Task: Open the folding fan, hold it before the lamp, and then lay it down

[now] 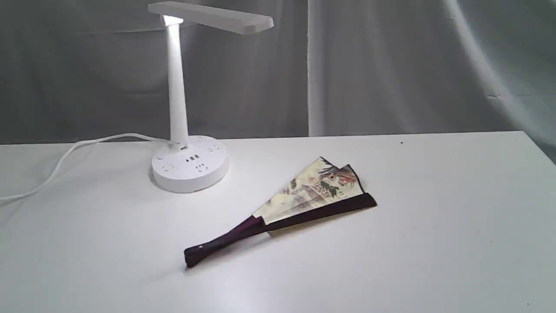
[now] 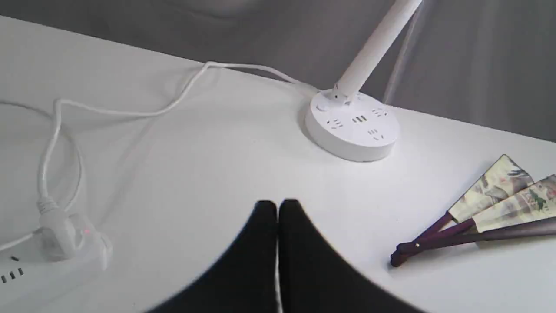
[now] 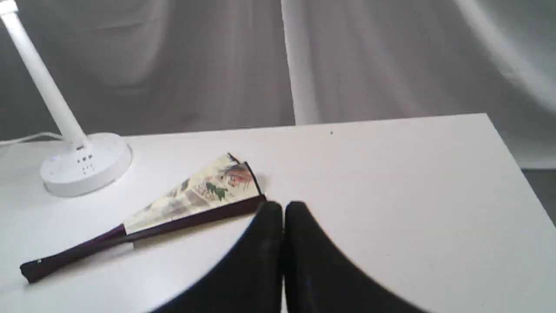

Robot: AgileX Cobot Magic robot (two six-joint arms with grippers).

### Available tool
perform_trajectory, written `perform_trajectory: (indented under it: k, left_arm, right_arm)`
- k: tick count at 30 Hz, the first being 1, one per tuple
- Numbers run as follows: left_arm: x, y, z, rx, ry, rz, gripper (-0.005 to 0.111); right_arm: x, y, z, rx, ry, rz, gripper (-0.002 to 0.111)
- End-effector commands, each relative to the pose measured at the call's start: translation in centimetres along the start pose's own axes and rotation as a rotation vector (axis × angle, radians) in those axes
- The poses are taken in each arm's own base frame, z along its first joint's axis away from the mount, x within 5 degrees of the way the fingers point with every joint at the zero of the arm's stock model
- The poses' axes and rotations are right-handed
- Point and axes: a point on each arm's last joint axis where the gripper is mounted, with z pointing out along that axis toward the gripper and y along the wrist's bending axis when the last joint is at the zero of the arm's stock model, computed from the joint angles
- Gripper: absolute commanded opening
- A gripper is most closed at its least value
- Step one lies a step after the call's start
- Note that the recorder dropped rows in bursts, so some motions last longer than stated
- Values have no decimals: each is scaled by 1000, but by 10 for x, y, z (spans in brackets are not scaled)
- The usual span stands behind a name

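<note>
Clenched tight, the left jaws and the right jaws grip nothing; I see each pair poised above the tabletop (image 1: 434, 243), clear of it. The folding fan (image 1: 304, 202) lies flat, only partly spread, near the tabletop's middle. Its long axis runs diagonally, pivot end toward the front-left corner and painted leaf toward the back-right corner. The lamp (image 1: 180, 108) stands upright near the back edge, apart from the fan.

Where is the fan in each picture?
Exterior: fan lies in the middle, beside the lamp base.
Left wrist: fan beside the lamp base, cut off at the picture's edge.
Right wrist: fan between lamp base and right gripper.
Shared landmark: the round lamp base.
</note>
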Motion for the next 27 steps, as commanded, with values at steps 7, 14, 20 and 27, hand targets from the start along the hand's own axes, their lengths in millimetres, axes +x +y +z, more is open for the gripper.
perform_trajectory:
  k: [7,14,20,27]
  left_arm:
    - [-25,-8,35,-12,116,54,8]
    - [-20,-14,76,21,291,62,27]
    - [-4,-25,107,150,439,18,32]
    - [6,-36,126,301,532,51,32]
  right_arm:
    - [3,-8,46,6,242,-1,0]
    - [12,-14,73,2,369,-37,0]
    - [20,-17,92,-10,455,-11,15]
    - [25,-20,106,-12,496,28,23]
